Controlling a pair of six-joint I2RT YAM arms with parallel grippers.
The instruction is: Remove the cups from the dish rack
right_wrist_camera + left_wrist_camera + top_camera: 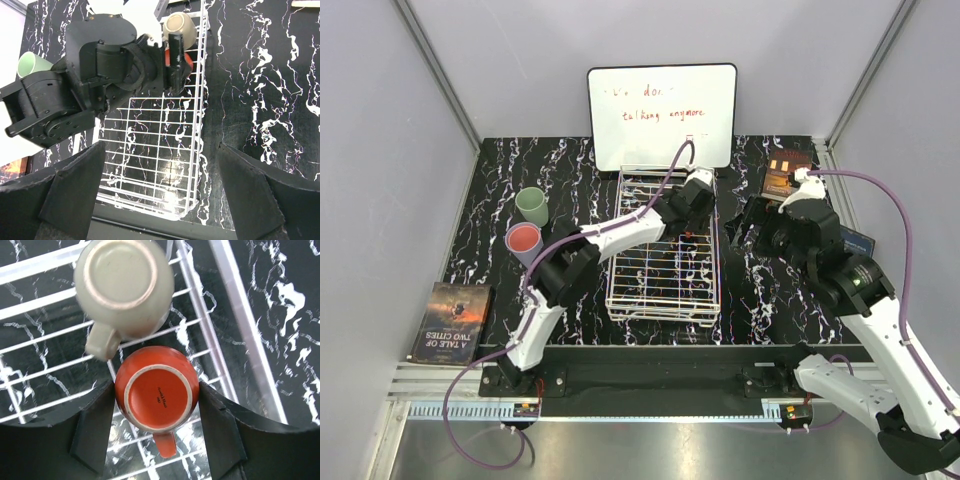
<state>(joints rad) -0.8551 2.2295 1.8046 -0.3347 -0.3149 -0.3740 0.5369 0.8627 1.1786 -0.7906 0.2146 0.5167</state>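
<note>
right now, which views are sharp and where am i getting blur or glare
Left wrist: the orange cup base is sharp, the beige cup above it is soft, and the dish rack wires glare white. Right wrist: a bright reflection shows under the rack's near end, and the right tool's fingers are dark and blurry. Top external: even light, but the whiteboard top line is washed out.

I see a black, white-veined table (500,170). The dish rack (665,300) sits mid-table. Left of it a pale green cup (532,206) and a pink cup (524,241) stand upright. A whiteboard (661,115) stands at the far edge. One book (452,321) lies at the near-left corner, and a second book (787,172) lies far-right.
</note>
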